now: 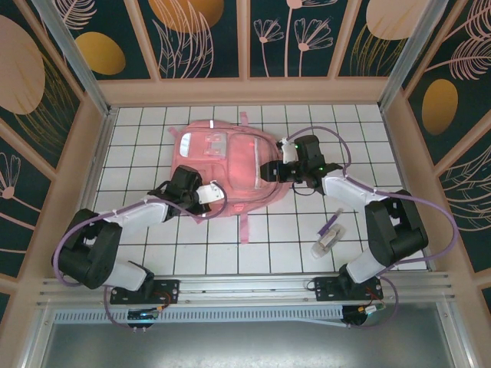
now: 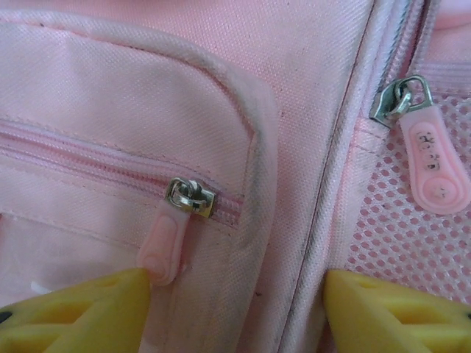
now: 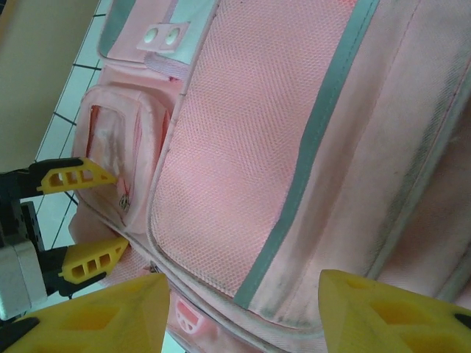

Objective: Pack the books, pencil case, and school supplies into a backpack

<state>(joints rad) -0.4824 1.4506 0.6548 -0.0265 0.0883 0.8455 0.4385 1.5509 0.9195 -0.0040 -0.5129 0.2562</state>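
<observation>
The pink backpack lies flat in the middle of the tiled table. My left gripper is at its near left corner, open. Up close, its yellow fingers straddle the pocket's corner seam, and the left tip sits at the end of a pink zipper pull. My right gripper hovers open over the backpack's right side, above the mesh panel. The school supplies, a purple pen and a whitish tube, lie on the tiles to the right. Books and pencil case are out of view.
A second zipper pull hangs on the main seam beside the mesh side pocket. The left gripper shows at the backpack's small pocket in the right wrist view. A pink strap trails toward the near edge. Wooden walls enclose the table.
</observation>
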